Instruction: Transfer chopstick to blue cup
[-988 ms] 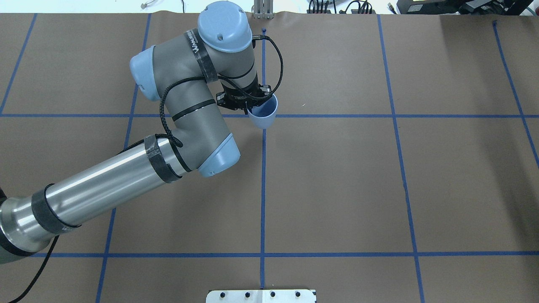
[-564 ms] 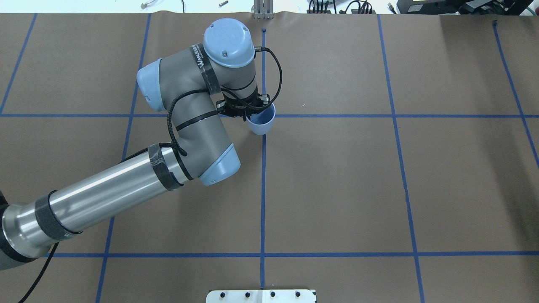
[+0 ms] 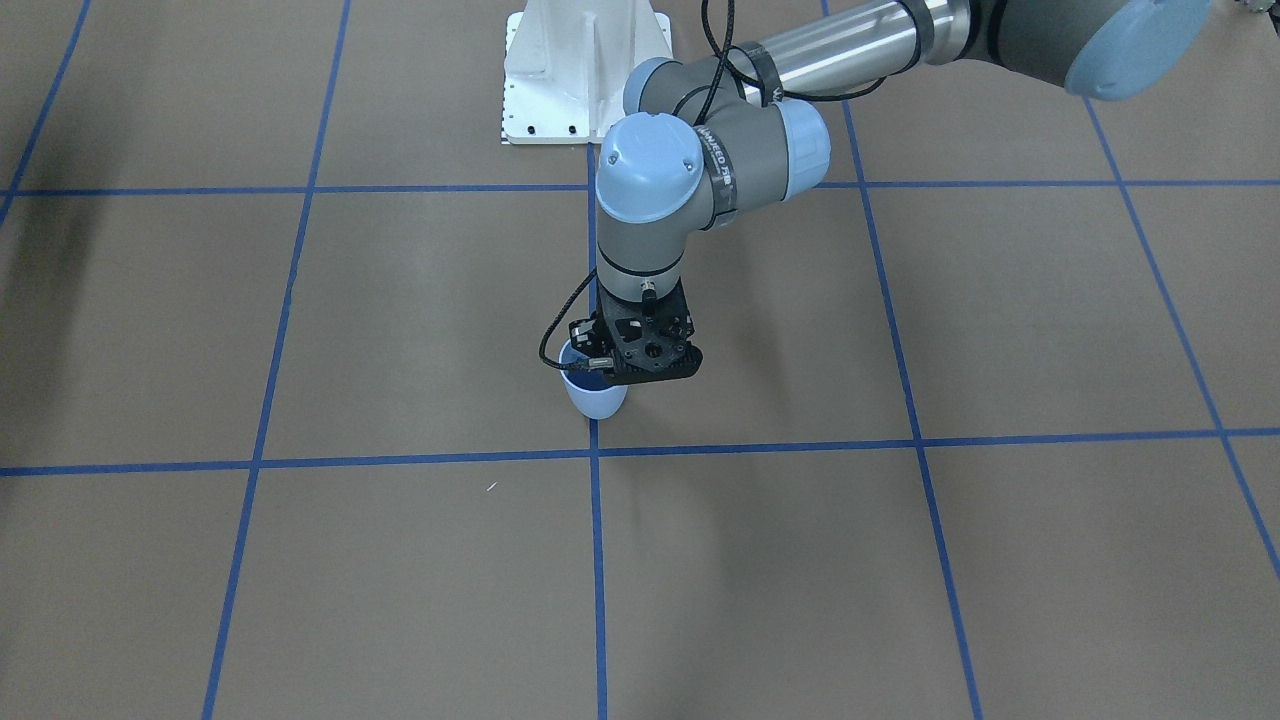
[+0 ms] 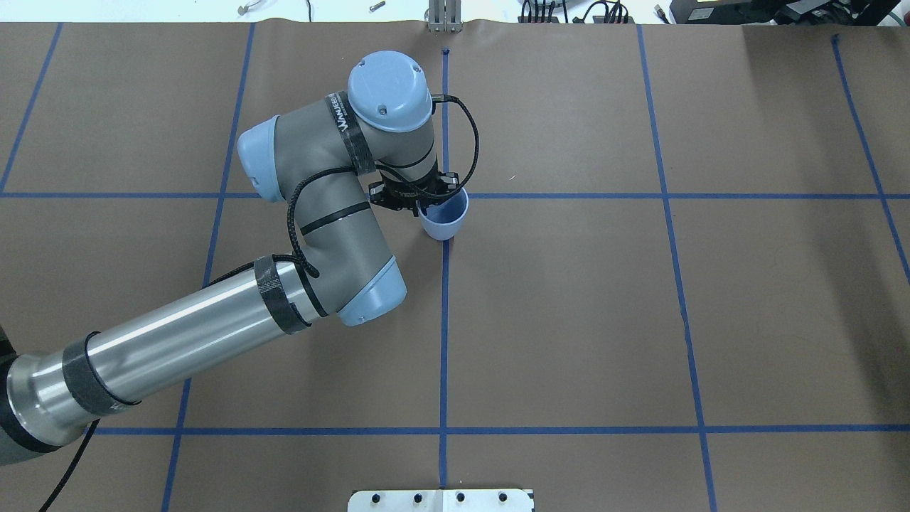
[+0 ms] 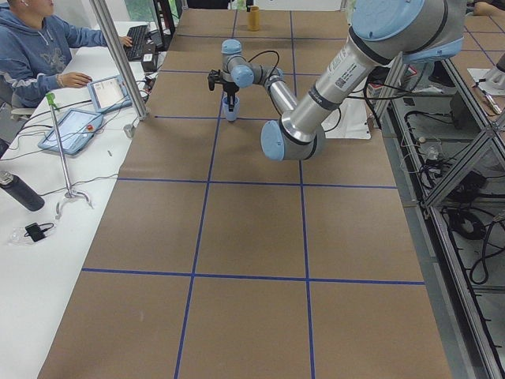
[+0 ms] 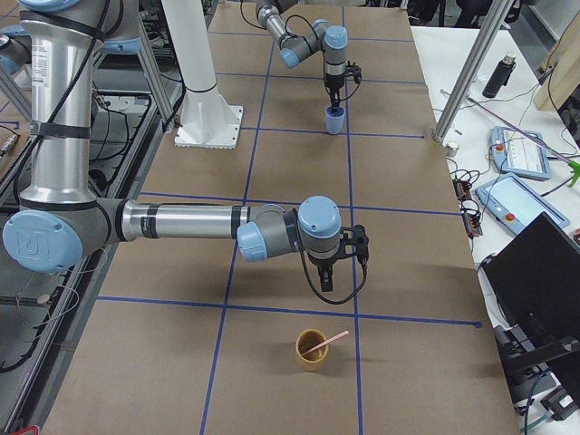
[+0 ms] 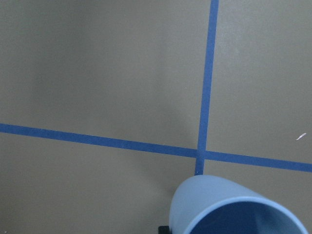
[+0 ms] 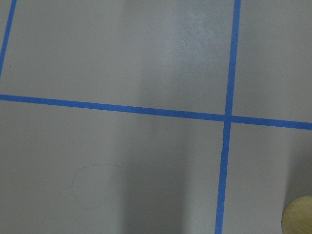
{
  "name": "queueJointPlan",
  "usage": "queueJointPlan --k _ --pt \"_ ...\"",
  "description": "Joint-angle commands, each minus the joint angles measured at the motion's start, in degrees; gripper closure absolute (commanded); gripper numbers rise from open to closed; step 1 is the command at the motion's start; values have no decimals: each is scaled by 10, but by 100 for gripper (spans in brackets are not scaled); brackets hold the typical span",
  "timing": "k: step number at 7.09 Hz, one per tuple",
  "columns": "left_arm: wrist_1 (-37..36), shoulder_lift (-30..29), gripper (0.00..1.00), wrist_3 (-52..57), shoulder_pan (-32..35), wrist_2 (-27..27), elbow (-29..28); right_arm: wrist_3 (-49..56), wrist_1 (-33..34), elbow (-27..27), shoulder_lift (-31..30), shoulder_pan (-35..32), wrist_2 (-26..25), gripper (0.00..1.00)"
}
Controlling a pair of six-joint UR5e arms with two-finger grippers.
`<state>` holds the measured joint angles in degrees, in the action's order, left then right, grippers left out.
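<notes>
Gripping pale, tapered blue cup [image 4: 446, 217] at rim: left pincer [image 4: 421, 205] clamped; right pincer [image 6: 332, 270] empty, open or closed cannot tell.

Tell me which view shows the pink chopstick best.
Exterior right: thin pink chopstick leans in the tan round cup, clearly visible. Exterior left shows only the distant cup; right wrist only its rim; others neither.

Blue cup [image 4: 442, 217], pink chopstick [image 6: 324, 343] well apart
</notes>
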<state>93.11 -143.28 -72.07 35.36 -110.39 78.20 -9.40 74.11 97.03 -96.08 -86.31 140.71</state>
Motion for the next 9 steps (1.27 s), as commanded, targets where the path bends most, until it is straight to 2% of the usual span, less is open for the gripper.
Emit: queueJointPlan --k 1,2,3,4,5,6,7,8,9 --pt "7 -1 65 -1 -5 0 -2 0 0 2 -1 -1 1 0" --pt "14 0 3 -6 -5 0 -2 0 0 8 -5 -1 1 0" --pt "15 -2 1 -23 -3 -1 12 -1 0 8 -5 -1 1 0" --pt "-13 0 1 -22 7 -2 51 -4 0 8 -5 -1 0 0" --pt "-86 9 1 -13 25 -3 108 -6 0 8 -5 -1 0 0" --pt "-131 50 1 28 44 -6 198 -9 0 8 -5 -1 0 0" --pt "-145 115 1 59 53 -6 273 -8 0 4 -6 -1 -7 0" --pt "-142 166 1 102 79 -15 318 -7 4 -9 -7 -2 -35 3" --pt "-140 212 1 164 122 -47 333 5 8 -33 -4 -12 -61 11"
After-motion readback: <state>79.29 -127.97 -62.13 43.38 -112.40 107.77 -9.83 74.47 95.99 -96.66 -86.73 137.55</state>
